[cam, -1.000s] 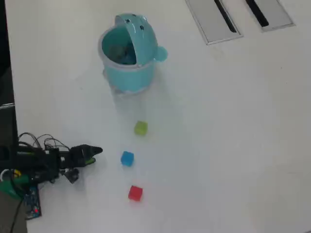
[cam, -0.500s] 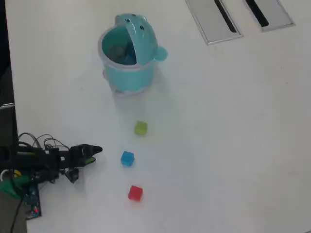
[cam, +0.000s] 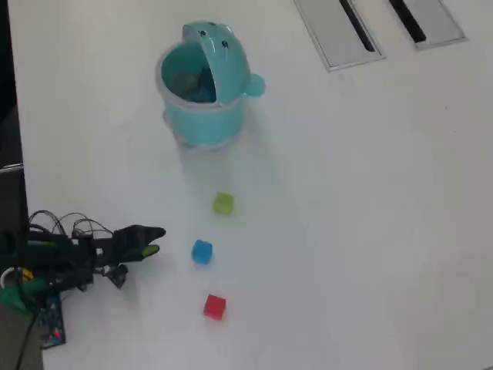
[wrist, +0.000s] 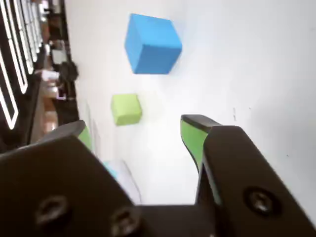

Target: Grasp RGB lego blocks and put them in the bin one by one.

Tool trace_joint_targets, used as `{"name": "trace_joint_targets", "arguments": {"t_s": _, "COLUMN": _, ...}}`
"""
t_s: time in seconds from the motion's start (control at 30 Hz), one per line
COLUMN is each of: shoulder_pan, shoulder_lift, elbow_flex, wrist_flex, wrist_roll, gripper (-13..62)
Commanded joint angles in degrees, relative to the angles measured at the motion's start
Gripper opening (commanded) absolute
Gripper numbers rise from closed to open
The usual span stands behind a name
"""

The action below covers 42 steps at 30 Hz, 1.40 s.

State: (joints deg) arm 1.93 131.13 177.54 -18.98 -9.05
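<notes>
Lego blocks, three of them, lie loose on the white bench (cam: 354,200) in a rough line running down the overhead view. The yellow-green block (cam: 223,203) is uppermost and nearest the bin (cam: 204,116), the blue block (cam: 202,251) sits below it and slightly to the left, and the red block (cam: 214,306) is lowest. All three are apart from one another, and none is touched by the arm.

That light teal bin stands upright toward the top of the overhead view, well above the blocks. Its domed lid (cam: 219,46) is tipped back so the mouth faces the camera, small dark dots show on the lid, and a rounded knob (cam: 255,85) sticks out on its right side.

At the left edge of the overhead view the dark arm lies low over the bench, with loose wires (cam: 65,227) looping above it. The tool (cam: 152,241) points right toward the blue block and stops short of it, with bare bench between them.

In the wrist view the tool (wrist: 136,133) is released: its two green-lined jaws stand apart with white bench visible in the gap and nothing held. Beyond the gap the yellow-green block (wrist: 126,109) appears just past the tips, and the blue block (wrist: 152,44) higher in the frame.
</notes>
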Motion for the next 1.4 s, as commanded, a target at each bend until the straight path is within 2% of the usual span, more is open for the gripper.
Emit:
{"name": "trace_joint_targets", "arguments": {"t_s": 0.0, "shoulder_pan": 0.8, "shoulder_lift": 3.2, "elbow_flex": 4.1, "wrist_flex": -9.8, "wrist_roll": -1.8, "gripper": 33.0}}
{"name": "trace_joint_targets", "arguments": {"t_s": 0.27, "shoulder_pan": 2.6, "shoulder_lift": 3.2, "elbow_flex": 4.1, "wrist_flex": -20.7, "wrist_roll": -8.0, "gripper": 33.0}}
{"name": "trace_joint_targets", "arguments": {"t_s": 0.6, "shoulder_pan": 7.7, "shoulder_lift": 3.2, "elbow_flex": 4.1, "wrist_flex": -27.3, "wrist_roll": -45.3, "gripper": 34.1}}
{"name": "trace_joint_targets", "arguments": {"t_s": 1.0, "shoulder_pan": 16.9, "shoulder_lift": 3.3, "elbow_flex": 4.1, "wrist_flex": -28.9, "wrist_roll": -51.1, "gripper": 34.0}}
{"name": "trace_joint_targets", "arguments": {"t_s": 1.17, "shoulder_pan": 18.2, "shoulder_lift": 3.3, "elbow_flex": 4.0, "wrist_flex": -31.0, "wrist_roll": -60.7, "gripper": 34.2}}
{"name": "trace_joint_targets", "arguments": {"t_s": 1.27, "shoulder_pan": 19.2, "shoulder_lift": 3.3, "elbow_flex": 3.8, "wrist_flex": -32.2, "wrist_roll": -74.7, "gripper": 34.5}}
{"name": "trace_joint_targets", "arguments": {"t_s": 1.37, "shoulder_pan": 21.2, "shoulder_lift": 3.2, "elbow_flex": 3.7, "wrist_flex": -32.9, "wrist_roll": -76.4, "gripper": 34.5}}
